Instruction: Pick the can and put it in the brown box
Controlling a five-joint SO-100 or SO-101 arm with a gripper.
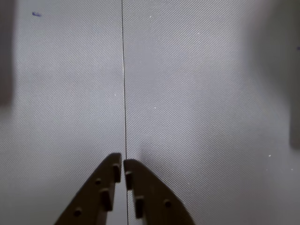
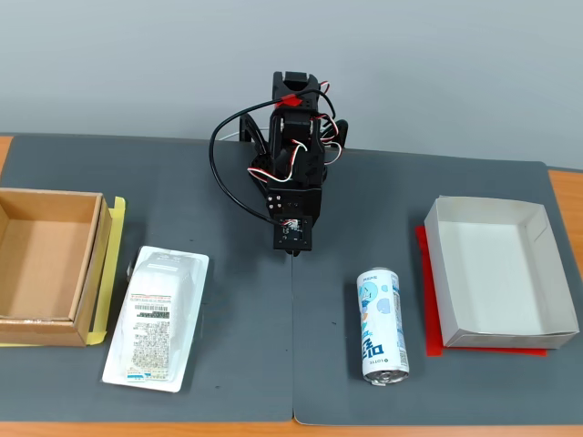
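The can (image 2: 382, 324), white with light-blue graphics and a silver top, lies on its side on the dark mat at the front right in the fixed view. The brown box (image 2: 85, 259) sits at the left edge, open and with nothing inside. My gripper (image 2: 293, 249) is folded down over the middle of the mat, apart from both. In the wrist view the gripper (image 1: 123, 165) is shut with its tips together and holds nothing; only grey mat lies under it. The can and box are out of the wrist view.
A flat white plastic-wrapped packet (image 2: 160, 315) lies between the box and the mat's seam (image 2: 292, 346). A white paper tray (image 2: 547, 337) on a red underlay stands at the right. The arm's base (image 2: 297, 100) is at the back centre.
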